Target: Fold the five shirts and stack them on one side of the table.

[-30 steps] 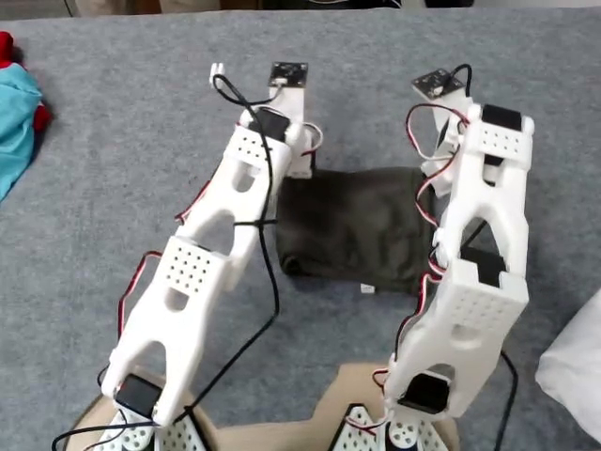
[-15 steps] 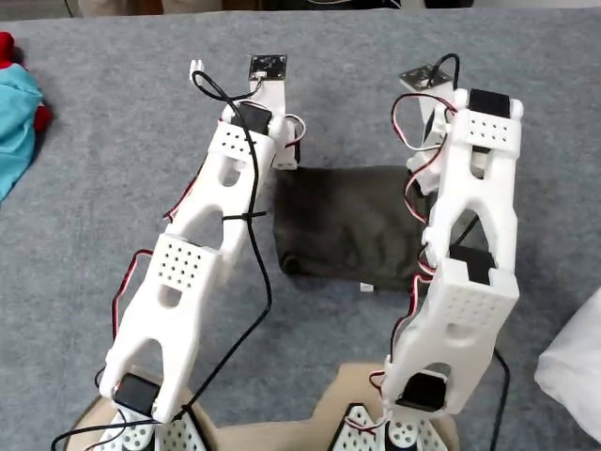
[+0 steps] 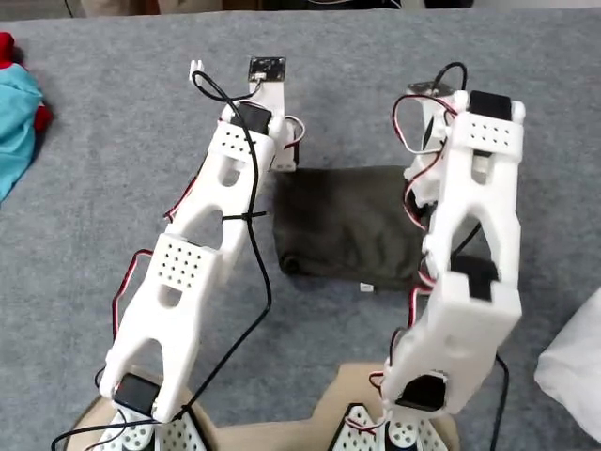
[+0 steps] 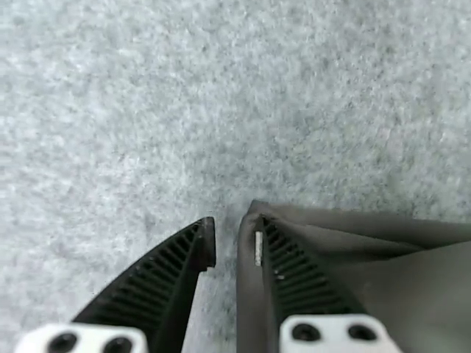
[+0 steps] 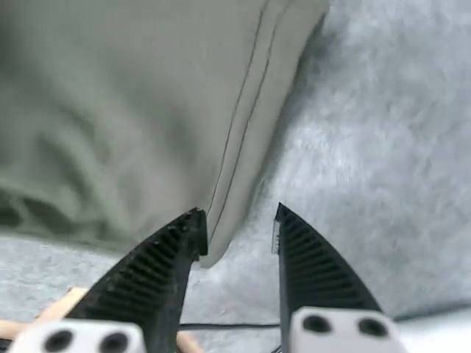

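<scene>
A dark olive shirt (image 3: 349,224) lies folded into a rectangle at the middle of the grey table. My left gripper (image 4: 234,239) stands open at its far left corner, with one finger on the shirt's corner (image 4: 254,213) and the other on bare table beside it. The left arm (image 3: 230,178) runs along the shirt's left side. My right gripper (image 5: 237,220) is open over the shirt's right edge (image 5: 243,140), and the hem runs down between its two fingers. The right arm (image 3: 474,188) covers that side of the shirt from above.
A teal shirt (image 3: 14,117) with something red (image 3: 7,45) beside it lies at the table's left edge. A white cloth (image 3: 573,362) lies at the right edge. The arms' wooden base (image 3: 324,423) sits at the near edge.
The left arm shifted to the shirt's far left corner, then held still. The right arm has drawn back a little along the shirt's right edge.
</scene>
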Tool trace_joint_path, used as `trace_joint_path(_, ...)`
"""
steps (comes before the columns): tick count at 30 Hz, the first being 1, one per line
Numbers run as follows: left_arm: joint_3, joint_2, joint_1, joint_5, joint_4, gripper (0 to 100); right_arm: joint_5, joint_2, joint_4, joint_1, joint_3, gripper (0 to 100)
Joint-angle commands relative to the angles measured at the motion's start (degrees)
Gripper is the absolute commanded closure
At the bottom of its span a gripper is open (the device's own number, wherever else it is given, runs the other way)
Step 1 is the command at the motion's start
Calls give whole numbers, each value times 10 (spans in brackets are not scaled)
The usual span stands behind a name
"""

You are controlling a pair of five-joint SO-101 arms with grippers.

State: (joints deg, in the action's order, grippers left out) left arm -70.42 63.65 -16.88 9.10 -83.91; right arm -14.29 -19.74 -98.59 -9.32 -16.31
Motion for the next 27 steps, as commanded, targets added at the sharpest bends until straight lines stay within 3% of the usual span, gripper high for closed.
trace_joint_path(1,-74,-16,11,-9,-55,892,36,126,-2,3,65,828)
trace_joint_path(5,-155,-15,11,-50,-159,896,82,209,-3,7,148,828)
trace_joint_path(11,-191,-38,15,-53,-171,897,101,276,-18,3,269,826)
trace_joint_path(23,44,-246,13,-91,-171,897,106,458,-35,-2,399,825)
trace_joint_path(27,152,-343,13,-105,-170,897,225,572,-34,-1,414,825)
